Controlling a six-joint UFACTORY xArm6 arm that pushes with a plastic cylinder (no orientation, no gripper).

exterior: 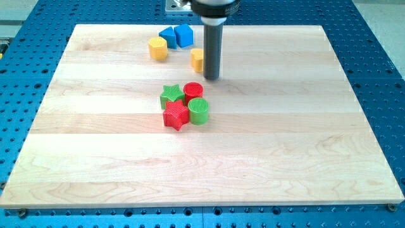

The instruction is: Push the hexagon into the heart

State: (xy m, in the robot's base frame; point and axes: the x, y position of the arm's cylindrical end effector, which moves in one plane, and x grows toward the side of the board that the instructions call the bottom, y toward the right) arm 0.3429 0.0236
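Yellow hexagon point(157, 48): you find it near the view's top, left of centre, a short six-sided prism with a flat, smooth top face, standing alone on the tabletop point(285, 139). The tabletop is pale wood in lengthwise planks with visible grain, lying on a blue perforated base point(380, 38). To the view's right of the hexagon, and apart from it, sits a second yellow block point(197, 60); its right side is hidden by the rod, so you cannot settle its outline. My tip point(211, 78) rests on the wood just at the view's right of that block and a little lower; whether they touch cannot be told. The arm ends in this plain dark cylindrical rod rather than fingers, so it shows no open or closed state. Above the hexagon lie a blue cube point(184, 35) and, touching its left side, a lower blue block point(168, 33) of unclear shape. Near the centre four ridged blocks are packed together: a green star point(171, 95), a red cylinder point(193, 90), a red star point(176, 116) and a green cylinder point(198, 111).
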